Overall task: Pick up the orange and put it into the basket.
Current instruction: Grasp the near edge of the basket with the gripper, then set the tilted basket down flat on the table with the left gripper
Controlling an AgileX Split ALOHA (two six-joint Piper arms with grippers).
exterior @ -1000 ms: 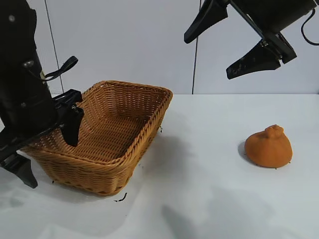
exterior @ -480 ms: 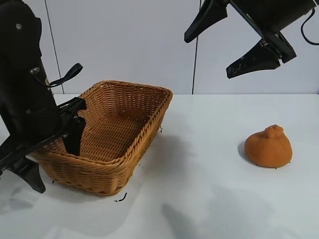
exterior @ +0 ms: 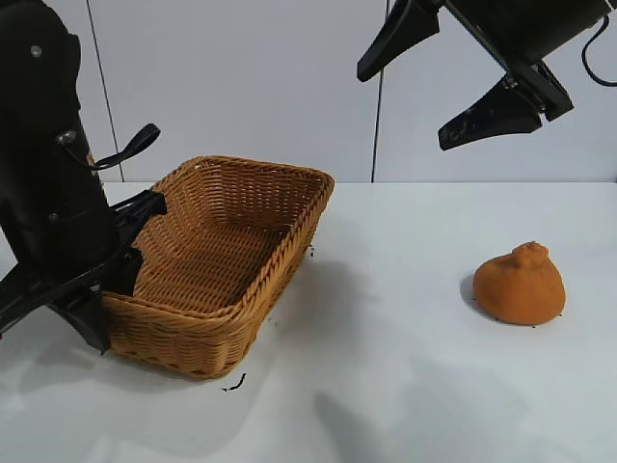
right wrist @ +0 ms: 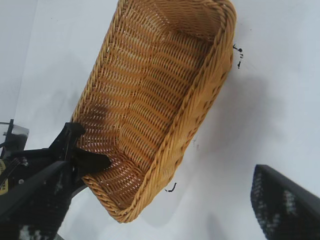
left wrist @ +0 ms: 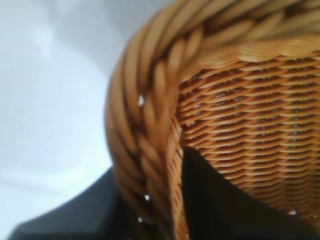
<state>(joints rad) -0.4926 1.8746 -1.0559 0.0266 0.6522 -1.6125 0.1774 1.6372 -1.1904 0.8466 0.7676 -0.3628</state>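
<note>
My left tool (exterior: 108, 294): clamped on basket (exterior: 253, 198) rim.
My right tool (exterior: 453, 82): wide apart, raised.
Orange (exterior: 520, 284): on bench (exterior: 405, 386).

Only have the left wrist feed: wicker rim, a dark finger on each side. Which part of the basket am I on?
Observer: The left gripper straddles the basket at its short end nearest the left arm, with one finger inside the wall and one outside.
Operator: Where's the orange?
Observer: The orange sits on the table, well to the right of the basket, knob up, with nothing touching it.
Operator: Right arm?
Observer: The right gripper hangs open high above the table, holding nothing.
</note>
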